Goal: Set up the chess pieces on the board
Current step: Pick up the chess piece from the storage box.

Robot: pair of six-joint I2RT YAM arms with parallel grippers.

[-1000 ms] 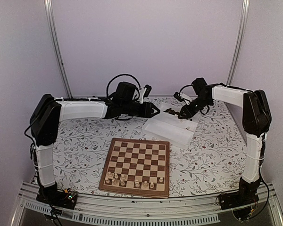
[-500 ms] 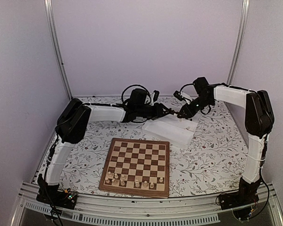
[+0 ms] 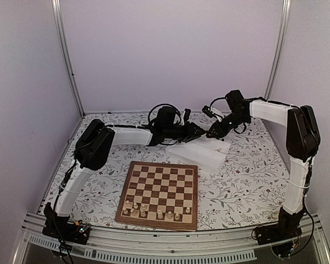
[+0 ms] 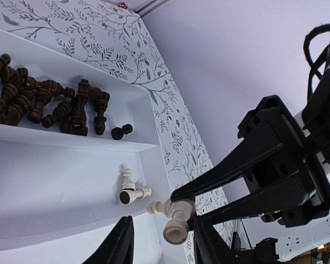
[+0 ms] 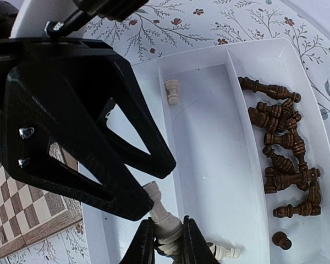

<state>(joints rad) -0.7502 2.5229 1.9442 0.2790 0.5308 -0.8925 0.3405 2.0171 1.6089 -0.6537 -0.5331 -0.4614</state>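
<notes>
— As we face the tray (image 3: 209, 155), what's inside?
— Dark pieces (image 5: 280, 143) on one side, pale pieces (image 4: 133, 190) on the other. Our right gripper (image 5: 168, 242) clamps a pale piece (image 5: 164, 217); the left gripper (image 4: 162, 247) has its jaws apart. The board (image 3: 160, 187) is nearby.

Tray (image 3: 210, 159) behind board (image 3: 161, 182), apparently apart.

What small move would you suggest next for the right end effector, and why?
Probably hold still, then open to hand the piece to the left end effector: the right end effector is shut on a cream piece in the air above the white tray, and the open left end effector flanks it, leaving little sideways room.
</notes>
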